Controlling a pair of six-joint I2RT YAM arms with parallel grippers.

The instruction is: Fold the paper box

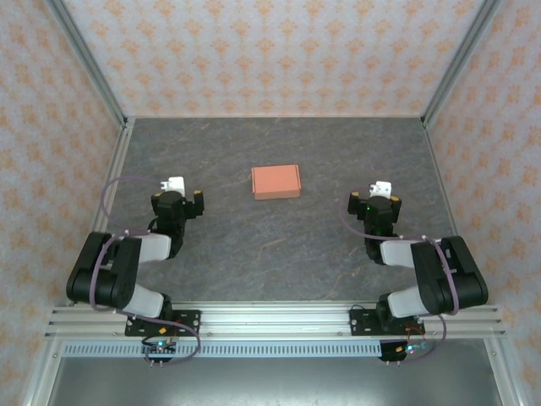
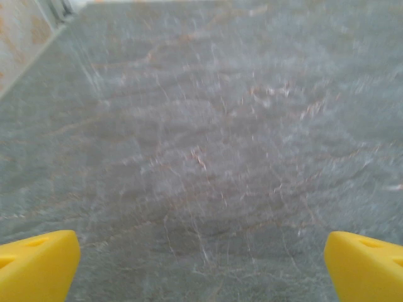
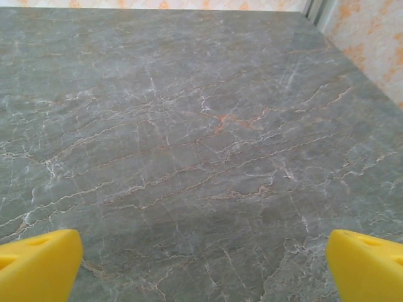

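Box (image 1: 275, 182) looks folded already. L gripper (image 2: 201, 258) & R gripper (image 3: 201, 258) wide open, empty; I avoid bumping it.

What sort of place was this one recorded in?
Probably a lab test booth rather than a home or workshop: a marble-look table fenced by wallpapered panels, a metal rail carrying the left arm and right arm, and an orange box set out.
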